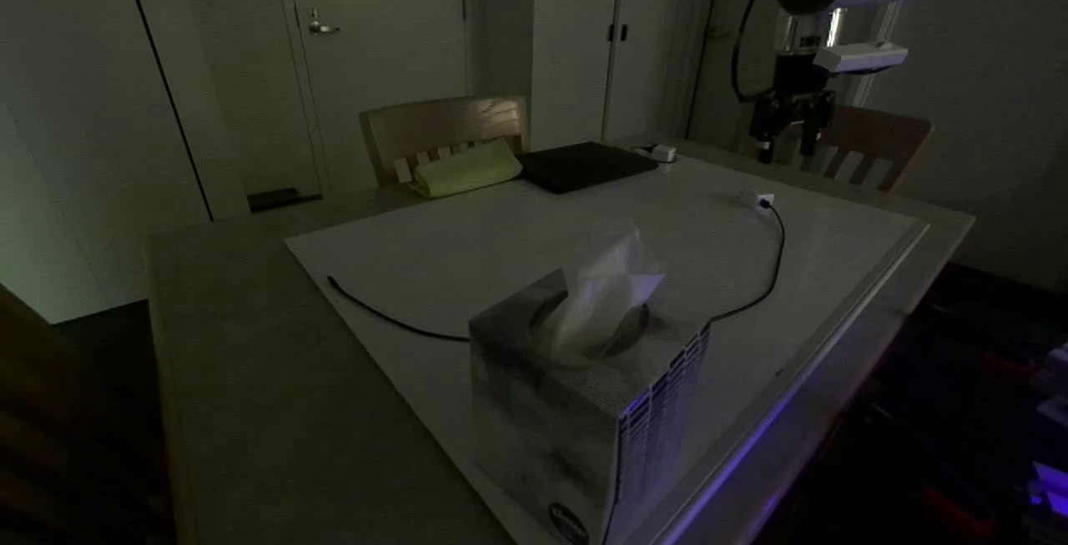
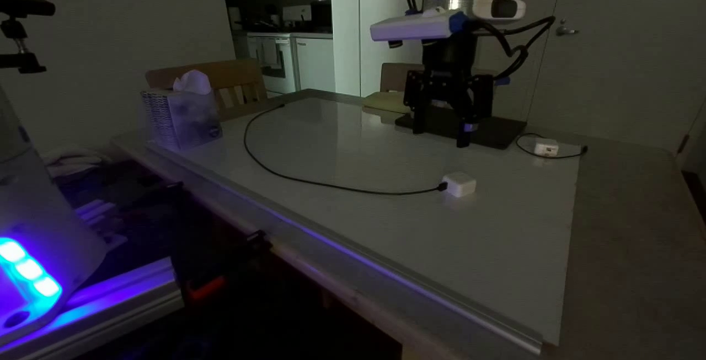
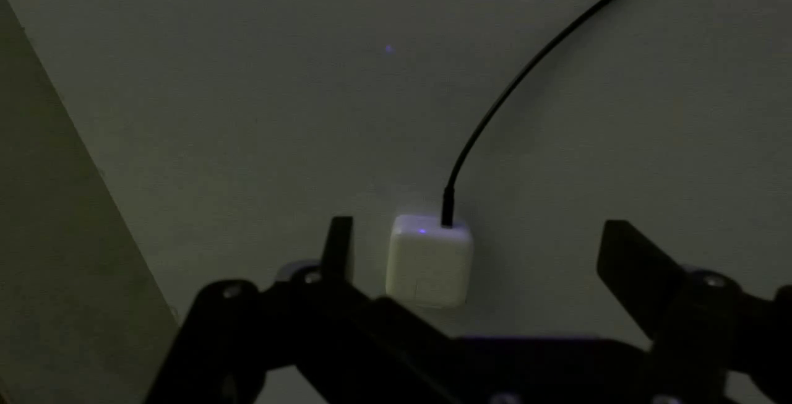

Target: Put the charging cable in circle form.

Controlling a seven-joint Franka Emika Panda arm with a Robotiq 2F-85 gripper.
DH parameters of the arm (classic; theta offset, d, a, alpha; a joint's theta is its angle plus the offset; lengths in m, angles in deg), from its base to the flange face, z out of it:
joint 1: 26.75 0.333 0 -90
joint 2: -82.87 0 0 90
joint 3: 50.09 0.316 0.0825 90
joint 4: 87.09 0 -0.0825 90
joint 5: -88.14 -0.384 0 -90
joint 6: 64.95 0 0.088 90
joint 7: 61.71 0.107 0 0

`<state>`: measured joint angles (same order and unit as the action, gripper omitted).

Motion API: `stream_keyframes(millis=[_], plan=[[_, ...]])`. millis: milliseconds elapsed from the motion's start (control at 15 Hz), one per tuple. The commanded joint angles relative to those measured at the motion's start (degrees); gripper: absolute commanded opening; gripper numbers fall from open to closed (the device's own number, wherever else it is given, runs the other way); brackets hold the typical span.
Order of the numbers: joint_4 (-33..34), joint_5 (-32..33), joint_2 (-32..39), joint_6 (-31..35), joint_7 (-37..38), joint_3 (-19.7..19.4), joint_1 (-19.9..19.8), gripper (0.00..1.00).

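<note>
The charging cable is a long thin black cord, seen in both exterior views [image 1: 783,244] [image 2: 342,187]. It lies on the white board in a wide open curve, its ends far apart. One end enters a white plug block [image 2: 459,184], also seen in the wrist view [image 3: 428,262]. The tissue box hides the cable's middle in an exterior view. In the wrist view only the cord [image 3: 526,71] near the plug shows. My gripper [image 2: 441,131] is open and empty above the board, also in an exterior view [image 1: 787,148]. In the wrist view its fingers [image 3: 479,227] stand apart on either side of the plug.
A tissue box [image 1: 551,411] stands on the board [image 2: 496,250], near the cable's free end. A flat black pad [image 2: 491,131], a folded yellow-green cloth [image 1: 467,169] and another white adapter with a short cord [image 2: 546,148] lie along the far side. Chairs stand around the table.
</note>
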<state>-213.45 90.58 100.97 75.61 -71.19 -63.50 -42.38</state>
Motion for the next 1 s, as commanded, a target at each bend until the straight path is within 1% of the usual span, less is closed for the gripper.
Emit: stream_keyframes(millis=[0,200,400,600,800,933], plan=[[5.73,-0.47,5.38,-3.07,-5.01,0.98,-2.03,1.00],[8.12,-3.00,8.47,-3.39,-9.18,2.37,-4.20,1.00],[9.35,-7.43,10.67,-3.10,-14.32,4.58,-7.60,1.00],[9.73,-11.41,12.00,-3.01,-17.22,6.41,-10.52,1.00],[10.22,-13.99,12.80,-2.76,-18.79,7.72,-12.05,1.00],[10.40,-15.24,12.86,-2.57,-18.88,8.43,-12.29,1.00]])
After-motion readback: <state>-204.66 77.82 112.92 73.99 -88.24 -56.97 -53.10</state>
